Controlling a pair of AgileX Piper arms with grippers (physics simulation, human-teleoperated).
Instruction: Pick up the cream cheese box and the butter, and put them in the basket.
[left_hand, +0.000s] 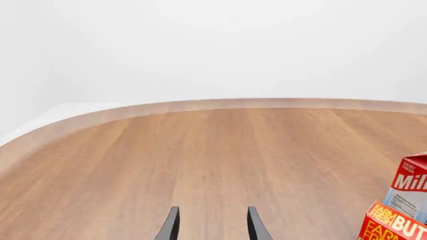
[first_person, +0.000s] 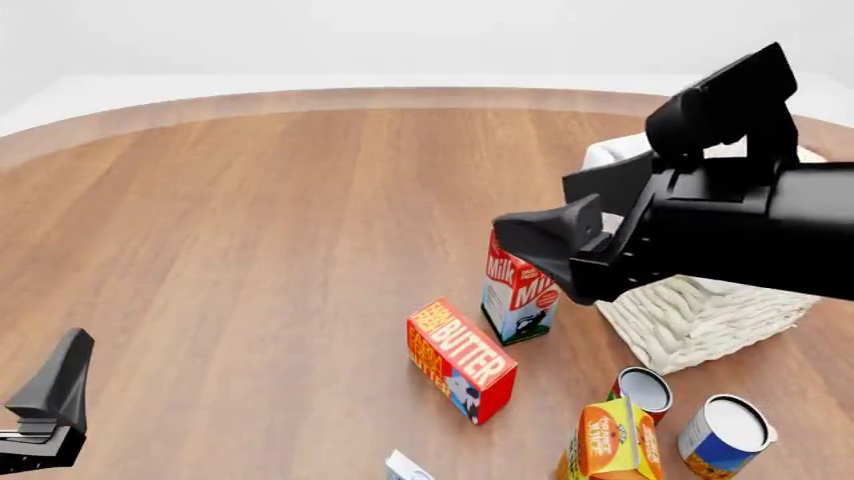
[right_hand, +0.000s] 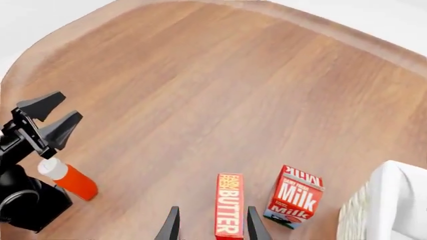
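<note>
Butter (right_hand: 229, 205) lies on the wooden surface (first_person: 267, 220) directly below the right gripper (right_hand: 210, 225), whose fingers stand apart and empty, framing the box's near end in the right wrist view. A milk carton (first_person: 518, 295) stands just beside the butter, between it and the basket (first_person: 694, 310), which sits under the right arm. The likely risk, as a judgement: on descent a finger could clip the carton and tip it, or land on top of the butter instead of straddling it, since the box lies at an angle. The left gripper (first_person: 54, 385) hangs well apart from the butter, fingers parted with nothing between them. Only a white corner at the front view's lower edge may be the cream cheese box (first_person: 407, 467); it is too cut off to be sure, and reaching for it risks bumping the juice carton (first_person: 607, 440) and tins (first_person: 727, 432) nearby. Readable writing: "FARM FRESH BUTTER" on the butter; "DAIRY FRESH" and "Milk" on the carton.
</note>
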